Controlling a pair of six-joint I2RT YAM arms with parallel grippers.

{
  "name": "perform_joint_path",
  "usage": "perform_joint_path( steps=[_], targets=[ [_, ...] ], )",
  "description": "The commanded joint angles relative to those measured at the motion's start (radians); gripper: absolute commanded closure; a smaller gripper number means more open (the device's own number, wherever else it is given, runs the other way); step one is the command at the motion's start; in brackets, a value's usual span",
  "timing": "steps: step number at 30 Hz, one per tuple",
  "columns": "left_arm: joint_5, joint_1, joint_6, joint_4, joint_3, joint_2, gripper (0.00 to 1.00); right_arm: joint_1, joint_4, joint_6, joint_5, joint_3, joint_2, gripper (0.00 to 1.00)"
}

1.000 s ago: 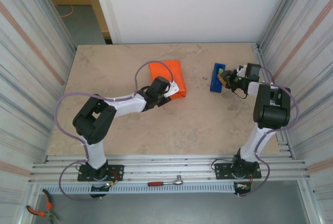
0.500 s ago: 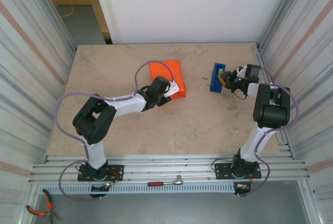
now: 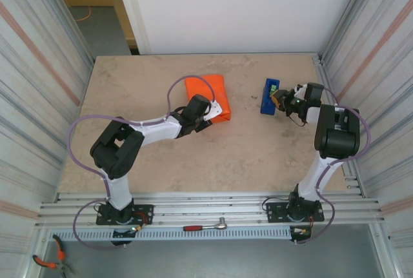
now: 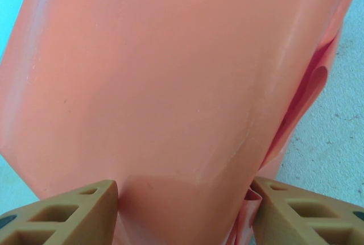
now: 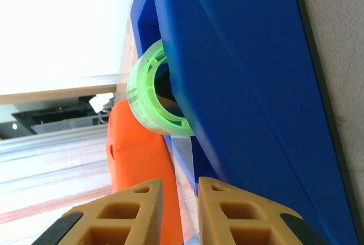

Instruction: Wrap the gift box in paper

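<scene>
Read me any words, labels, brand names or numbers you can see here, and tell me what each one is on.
None: no words, numbers or logos can be read in any view.
The paper is plain orange, the tape dispenser is plain blue, and the tape roll is bare green.

I read the paper [image 3: 208, 92] on the counter [image 3: 193, 162], left of centre toward the far side. The tape dispenser [image 3: 268, 97] lies to its right, well apart. The left hand [image 3: 215, 113] straddles the paper's near edge; the right hand [image 3: 279, 99] sits just right of the tape dispenser.
</scene>
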Motion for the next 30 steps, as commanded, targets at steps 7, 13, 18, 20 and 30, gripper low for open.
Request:
perform_joint_path(
  steps=[7,13,18,20,30],
  targets=[
    [0.041,-0.001,-0.029,-0.068,-0.005,0.030,0.39,-0.007,0.071,0.081,-0.023,-0.057,0.047,0.77],
    [0.041,-0.001,-0.028,-0.069,-0.004,0.030,0.39,-0.008,0.097,0.096,-0.025,-0.066,0.054,0.90],
    [0.041,0.001,-0.026,-0.071,-0.002,0.032,0.39,-0.007,0.153,0.141,-0.043,-0.077,0.036,1.00],
    [0.042,-0.001,-0.026,-0.071,-0.002,0.030,0.39,-0.007,0.178,0.164,-0.046,-0.085,0.011,1.00],
    [0.043,-0.001,-0.026,-0.073,-0.004,0.030,0.39,0.031,0.159,0.201,-0.026,-0.120,-0.134,1.00]
  ],
)
